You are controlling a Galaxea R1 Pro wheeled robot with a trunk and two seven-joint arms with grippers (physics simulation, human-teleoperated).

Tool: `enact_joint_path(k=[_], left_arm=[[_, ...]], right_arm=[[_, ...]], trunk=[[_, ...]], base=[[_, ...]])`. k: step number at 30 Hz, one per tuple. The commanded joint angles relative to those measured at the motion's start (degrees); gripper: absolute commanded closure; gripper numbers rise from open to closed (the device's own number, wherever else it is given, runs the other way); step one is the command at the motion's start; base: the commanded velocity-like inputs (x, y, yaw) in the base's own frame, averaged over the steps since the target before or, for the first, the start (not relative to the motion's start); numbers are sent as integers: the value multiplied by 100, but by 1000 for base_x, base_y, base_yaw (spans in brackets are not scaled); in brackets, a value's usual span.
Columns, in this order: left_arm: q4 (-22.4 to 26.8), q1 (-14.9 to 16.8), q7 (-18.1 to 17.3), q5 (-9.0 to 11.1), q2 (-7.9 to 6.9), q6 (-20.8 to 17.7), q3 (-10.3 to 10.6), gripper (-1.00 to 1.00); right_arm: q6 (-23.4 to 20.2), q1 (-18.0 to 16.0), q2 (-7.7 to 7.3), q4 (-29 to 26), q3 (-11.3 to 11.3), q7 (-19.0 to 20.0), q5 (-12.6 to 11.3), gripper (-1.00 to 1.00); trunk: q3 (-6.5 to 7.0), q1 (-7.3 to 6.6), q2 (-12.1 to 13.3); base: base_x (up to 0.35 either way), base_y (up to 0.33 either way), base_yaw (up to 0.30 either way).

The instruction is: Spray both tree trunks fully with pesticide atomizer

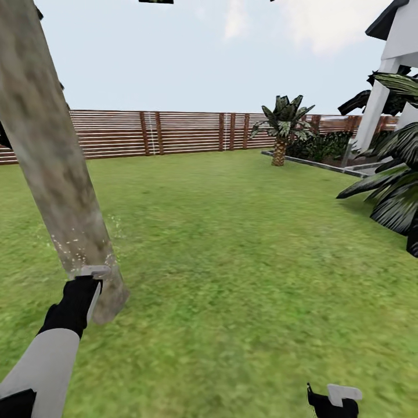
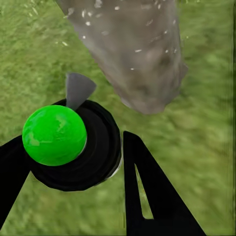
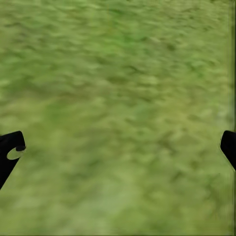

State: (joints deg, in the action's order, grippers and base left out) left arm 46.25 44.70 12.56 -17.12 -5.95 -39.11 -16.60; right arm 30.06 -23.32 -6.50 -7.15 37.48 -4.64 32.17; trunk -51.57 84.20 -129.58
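The left gripper (image 2: pixel 98 162) is clamped around the pesticide atomizer, a black round-bodied bottle with a bright green ball top and a grey nozzle (image 2: pixel 64 142), and that nozzle points straight at the foot of the thick, mottled beige-grey tree trunk (image 1: pixel 55 174), which stands just beside it on the green lawn (image 1: pixel 244 261). White specks dot the lower trunk near the base in both the head and left wrist views, while the bark higher up looks bare of them. My read: spraying is under way on this tree and the upper trunk wants coverage, so keep the nozzle aimed square at the bark, sweep upward slowly and work round the sides. Down at the lower edge of the head view, the right gripper (image 1: pixel 334 400) hangs over grass, fingers spread wide with nothing between them
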Motion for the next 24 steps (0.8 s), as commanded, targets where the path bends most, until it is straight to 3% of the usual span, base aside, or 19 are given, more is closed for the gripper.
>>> enact_joint_path(k=[1, 24], left_arm=[[7, 4, 9, -2, -1, -27, -1, 100], [-81, -176, 19, -25, -84, -18, -31, 100]], right_arm=[[17, -5, -1, 12, 22, -39, 61, -100], [17, -5, -1, 12, 22, -37, 61, -100]], trunk=[[-6, 1, -2], [-6, 1, -2]], base=[[167, -301, 29], [174, -301, 261]])
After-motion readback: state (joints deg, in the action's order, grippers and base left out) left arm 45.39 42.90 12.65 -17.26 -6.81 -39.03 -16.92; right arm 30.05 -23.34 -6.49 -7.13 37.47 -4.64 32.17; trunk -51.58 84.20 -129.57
